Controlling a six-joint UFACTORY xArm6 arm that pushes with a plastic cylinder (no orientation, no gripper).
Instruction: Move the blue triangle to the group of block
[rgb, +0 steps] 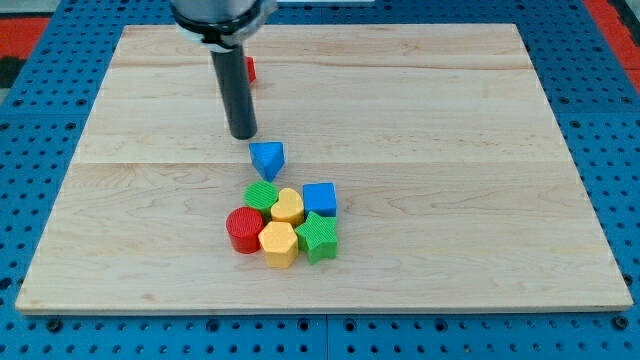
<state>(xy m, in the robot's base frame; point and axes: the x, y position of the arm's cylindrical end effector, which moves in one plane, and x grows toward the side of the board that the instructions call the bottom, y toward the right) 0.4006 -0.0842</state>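
My tip (243, 135) rests on the wooden desk (480, 150) just above and slightly to the view's left of the blue triangle (267, 158), close to it, though I cannot tell whether the two are touching. There are no jaws on this arm, only the straight dark rod, so nothing is gripped and nothing could be. The blue triangle sits near the middle of the desk, just above the group and a small gap short of it. The group itself is packed tight: a green cylinder-like block (261, 195) at its top left, a yellow heart (288, 206) beside it, a blue cube (320, 198) on the view's right, a red cylinder (243, 230) at the lower left, a yellow hexagon-like block (278, 243) at the bottom and a green star (318, 236) at the lower right. A red block (250, 69) (mostly hidden behind the rod, shape unclear) lies well apart toward the view's top. I judge the push to be in its closing stretch. The next move calls for a short slide toward the view's bottom and a little to the right, kept centred behind the triangle so it does not swivel off its sloped sides, and gentle enough not to scatter the group.
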